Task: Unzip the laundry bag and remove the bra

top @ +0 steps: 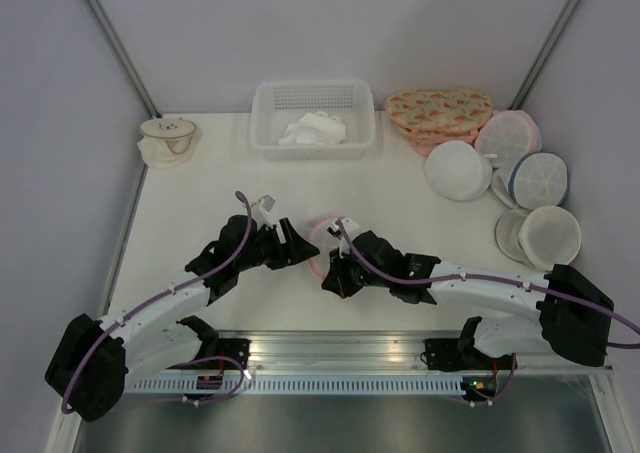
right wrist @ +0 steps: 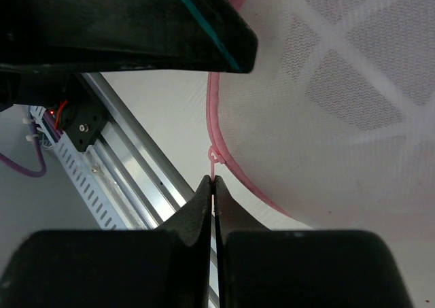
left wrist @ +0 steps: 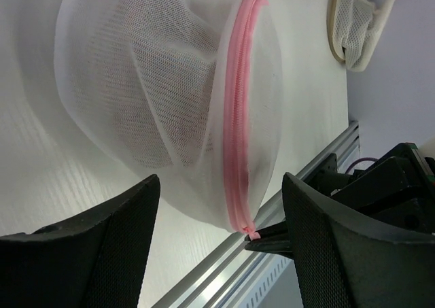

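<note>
The laundry bag [top: 322, 235] is a white mesh dome with a pink zip rim, lying mid-table between both grippers. My left gripper [top: 295, 245] is open. In the left wrist view its jaws stand wide apart [left wrist: 221, 185], with the bag [left wrist: 149, 83] just ahead of and between the fingertips. My right gripper [top: 335, 273] is shut on the pink zip pull [right wrist: 213, 160] at the bag's near rim [right wrist: 326, 83]. Its tips [right wrist: 213, 182] pinch the tab. The pull also shows in the left wrist view [left wrist: 253, 233]. The bra is hidden.
A white basket [top: 262, 138] holding a white cloth stands at the back. A floral bag [top: 438, 111] and several round mesh bags [top: 458, 170] lie at the back right, and a beige bag [top: 167, 140] at the back left. An aluminium rail [top: 330, 348] runs along the near edge.
</note>
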`<state>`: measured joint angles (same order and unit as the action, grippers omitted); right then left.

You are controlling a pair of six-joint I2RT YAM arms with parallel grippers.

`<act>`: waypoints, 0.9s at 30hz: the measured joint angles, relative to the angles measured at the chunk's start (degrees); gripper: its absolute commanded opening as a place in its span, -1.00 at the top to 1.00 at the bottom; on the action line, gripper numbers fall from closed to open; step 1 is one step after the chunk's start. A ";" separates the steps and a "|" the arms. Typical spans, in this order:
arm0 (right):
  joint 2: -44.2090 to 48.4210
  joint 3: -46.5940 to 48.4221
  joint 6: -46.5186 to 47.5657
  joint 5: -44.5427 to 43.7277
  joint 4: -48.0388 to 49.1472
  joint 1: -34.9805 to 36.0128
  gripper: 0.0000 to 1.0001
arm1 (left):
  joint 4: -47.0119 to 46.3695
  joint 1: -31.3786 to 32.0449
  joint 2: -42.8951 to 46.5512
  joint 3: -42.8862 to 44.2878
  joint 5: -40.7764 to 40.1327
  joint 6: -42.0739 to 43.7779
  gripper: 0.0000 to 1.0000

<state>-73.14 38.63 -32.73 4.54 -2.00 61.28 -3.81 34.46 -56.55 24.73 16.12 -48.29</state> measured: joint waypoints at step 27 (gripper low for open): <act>-0.07 -0.13 -1.60 -4.31 -8.11 1.66 0.99 | -3.04 0.76 -2.49 3.19 1.88 -0.15 0.95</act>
<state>-73.21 38.50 -34.33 0.23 -10.11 62.94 -6.85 35.22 -59.05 27.92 18.00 -48.45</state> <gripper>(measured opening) 0.007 0.037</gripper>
